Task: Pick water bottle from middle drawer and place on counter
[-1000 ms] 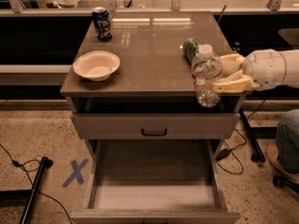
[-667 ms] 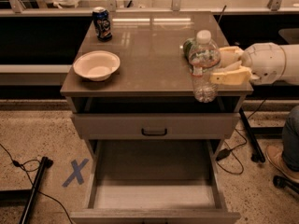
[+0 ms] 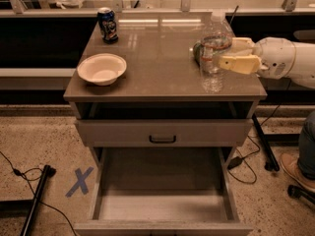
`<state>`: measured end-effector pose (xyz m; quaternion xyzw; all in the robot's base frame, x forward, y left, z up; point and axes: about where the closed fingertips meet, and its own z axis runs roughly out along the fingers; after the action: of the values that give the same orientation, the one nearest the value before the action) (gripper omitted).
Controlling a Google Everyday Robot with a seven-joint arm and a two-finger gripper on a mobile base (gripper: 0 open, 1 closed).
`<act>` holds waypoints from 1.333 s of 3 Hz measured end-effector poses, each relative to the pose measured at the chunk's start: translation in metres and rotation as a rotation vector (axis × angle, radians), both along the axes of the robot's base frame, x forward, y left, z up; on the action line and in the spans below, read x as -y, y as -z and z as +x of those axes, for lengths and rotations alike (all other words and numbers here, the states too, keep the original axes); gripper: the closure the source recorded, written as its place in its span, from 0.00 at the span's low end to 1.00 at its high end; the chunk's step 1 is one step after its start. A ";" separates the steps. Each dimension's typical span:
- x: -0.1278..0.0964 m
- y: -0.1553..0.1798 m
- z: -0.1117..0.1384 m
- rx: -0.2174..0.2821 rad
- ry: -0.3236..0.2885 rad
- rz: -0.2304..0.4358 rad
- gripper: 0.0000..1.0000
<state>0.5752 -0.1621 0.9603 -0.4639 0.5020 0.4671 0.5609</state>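
The water bottle point(image 3: 213, 53), clear ribbed plastic with a red-and-white label band, stands upright over the right front part of the counter point(image 3: 157, 58). Its base is at or just above the glossy surface; I cannot tell if it touches. My gripper point(image 3: 222, 53) reaches in from the right and is shut on the bottle's middle, with one tan finger point(image 3: 239, 64) in front of it. The middle drawer point(image 3: 162, 205) is pulled out below, and its flat floor is bare.
A green can point(image 3: 197, 50) lies just behind the bottle. A blue can point(image 3: 107, 24) stands at the counter's back left and a white bowl point(image 3: 102, 69) at the front left. A shut drawer front with a black handle point(image 3: 162, 139) sits above the open drawer. A person's leg and shoe point(image 3: 300, 166) are at the right.
My gripper has carried the bottle up and back, from in front of the counter's right front edge to over the counter top.
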 end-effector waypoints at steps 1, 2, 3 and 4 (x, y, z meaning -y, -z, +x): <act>0.011 -0.001 0.016 0.006 0.035 0.048 1.00; 0.038 0.005 0.029 0.040 0.098 0.060 1.00; 0.062 0.014 0.040 0.060 0.152 0.079 1.00; 0.083 0.025 0.046 0.065 0.194 0.105 1.00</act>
<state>0.6210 -0.2449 0.9357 -0.3979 0.5008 0.4213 0.6429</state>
